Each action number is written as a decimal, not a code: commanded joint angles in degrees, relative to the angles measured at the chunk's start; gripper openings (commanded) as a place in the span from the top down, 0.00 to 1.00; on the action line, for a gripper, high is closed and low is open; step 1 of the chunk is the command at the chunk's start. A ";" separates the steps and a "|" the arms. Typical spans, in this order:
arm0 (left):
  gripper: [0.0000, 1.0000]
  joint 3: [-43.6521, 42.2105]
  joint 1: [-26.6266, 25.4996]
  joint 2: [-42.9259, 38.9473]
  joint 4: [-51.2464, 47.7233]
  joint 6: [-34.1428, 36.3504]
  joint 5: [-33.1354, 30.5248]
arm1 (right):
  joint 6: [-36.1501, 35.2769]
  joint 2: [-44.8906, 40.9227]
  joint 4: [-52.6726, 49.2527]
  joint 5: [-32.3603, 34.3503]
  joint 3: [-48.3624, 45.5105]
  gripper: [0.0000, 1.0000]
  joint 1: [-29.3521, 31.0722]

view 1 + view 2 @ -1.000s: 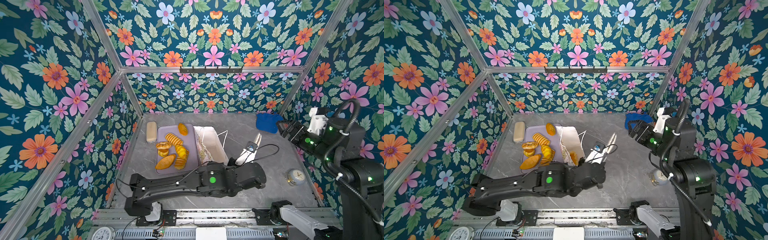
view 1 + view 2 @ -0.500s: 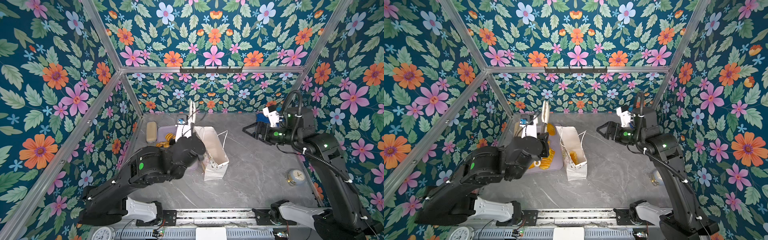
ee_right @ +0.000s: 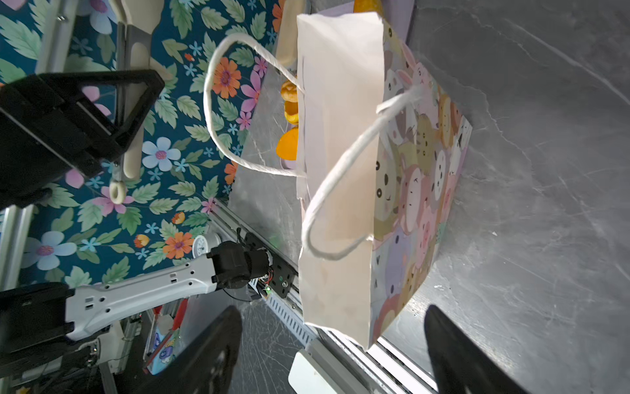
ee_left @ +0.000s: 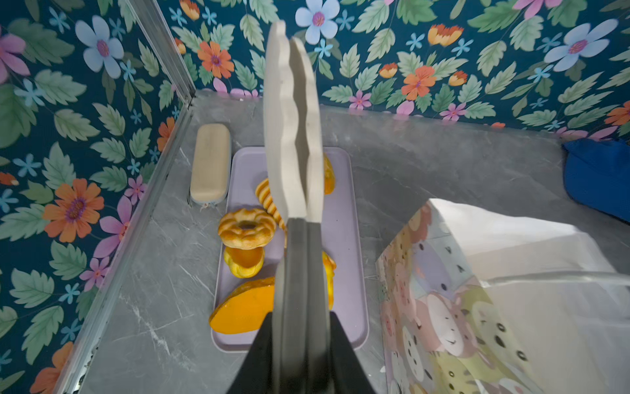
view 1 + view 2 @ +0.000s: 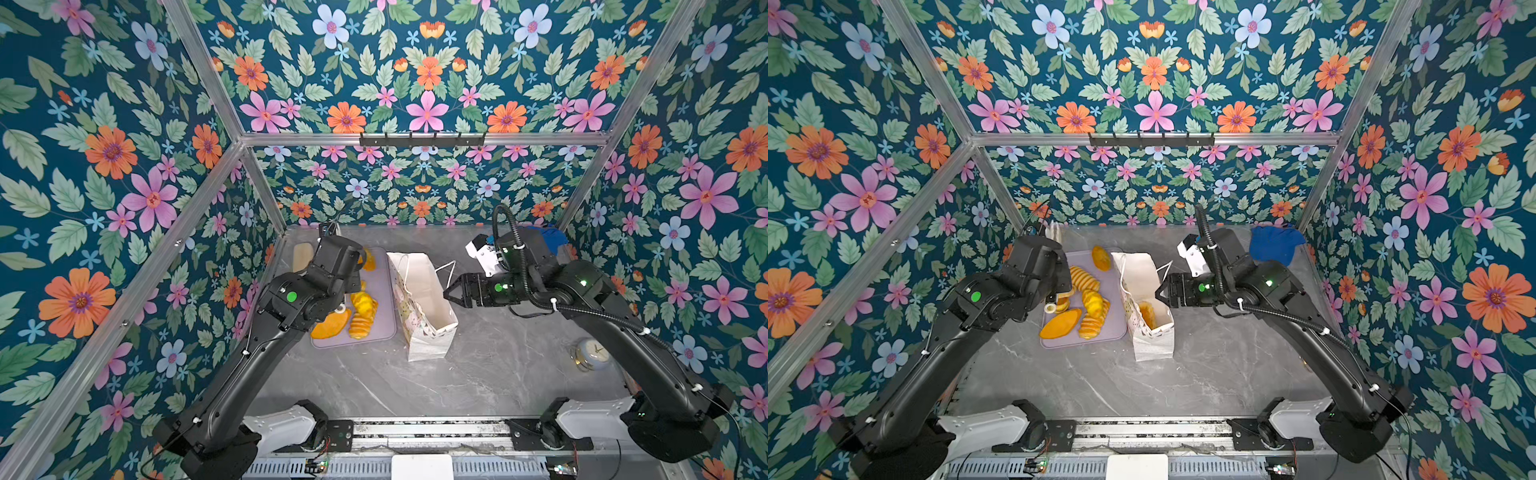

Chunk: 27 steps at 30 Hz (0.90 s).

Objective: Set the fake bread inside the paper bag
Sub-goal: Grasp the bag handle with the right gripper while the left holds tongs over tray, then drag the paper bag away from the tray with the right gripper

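Top view: paper bag (image 5: 1154,347) holds one fake bread (image 5: 1147,314); tray (image 5: 1118,291) holds others.

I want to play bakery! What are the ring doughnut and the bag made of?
The ring doughnut looks like glossy moulded plastic or rubber, I cannot tell which: shiny highlights, even orange-yellow colour. The paper bag looks like matt paper: sharp creases, printed cartoon animals, twisted white cord handles.
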 commanded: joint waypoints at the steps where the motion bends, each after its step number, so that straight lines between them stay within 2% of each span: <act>1: 0.82 -3.02 4.44 -1.11 5.72 2.82 11.04 | -1.78 2.73 -0.43 4.14 1.51 0.19 1.16; 6: 0.84 -6.55 7.67 -1.66 7.49 3.45 15.99 | -1.75 6.96 0.52 8.70 2.07 0.26 1.36; 10: 0.86 -8.30 8.78 -1.36 8.10 4.06 18.31 | -1.31 9.36 3.66 9.28 1.06 0.31 1.41; 14: 0.86 -9.95 9.23 -1.01 8.55 4.43 19.86 | -0.59 11.35 5.29 9.69 0.92 0.42 1.33; 19: 0.84 -12.43 9.49 -1.03 9.21 4.43 20.78 | 0.30 11.22 6.02 11.69 0.69 0.64 1.40; 22: 0.83 -13.60 9.49 -0.84 9.39 4.36 20.38 | 0.53 9.63 5.43 13.70 0.40 0.80 1.41; 27: 0.81 -16.76 9.50 -0.30 9.61 3.82 19.83 | 0.43 5.62 3.22 17.32 -0.22 1.00 1.41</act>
